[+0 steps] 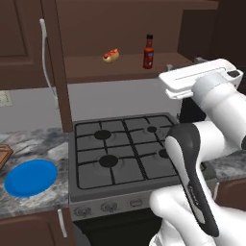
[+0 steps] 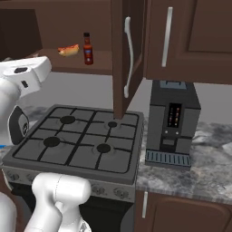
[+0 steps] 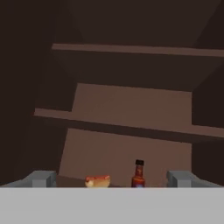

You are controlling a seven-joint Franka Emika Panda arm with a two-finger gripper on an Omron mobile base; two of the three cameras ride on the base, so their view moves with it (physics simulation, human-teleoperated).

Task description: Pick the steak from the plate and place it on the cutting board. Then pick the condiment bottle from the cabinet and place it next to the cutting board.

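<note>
- Pincer (image 3: 111, 180): jaws spread wide, holding nothing, aimed into the open cabinet (image 1: 29, 43).
- Condiment bottle (image 1: 148, 52): upright on the cabinet's lower shelf (image 1: 96, 71), right of a hot dog (image 1: 110, 55), well apart from it.
- Judged step: reach for the bottle. Centre the jaws on the bottle body below the neck, approach level, and close only once both fingers (image 3: 41, 178) flank it; keep clear of the hot dog.
- Plate (image 1: 31, 178): on the bench (image 1: 33, 141) left of the stove (image 1: 125, 149), no steak on it.
- Cutting board (image 1: 4, 154): at the far left edge.
- Coffee machine (image 2: 171, 124): right of the stove.
</note>
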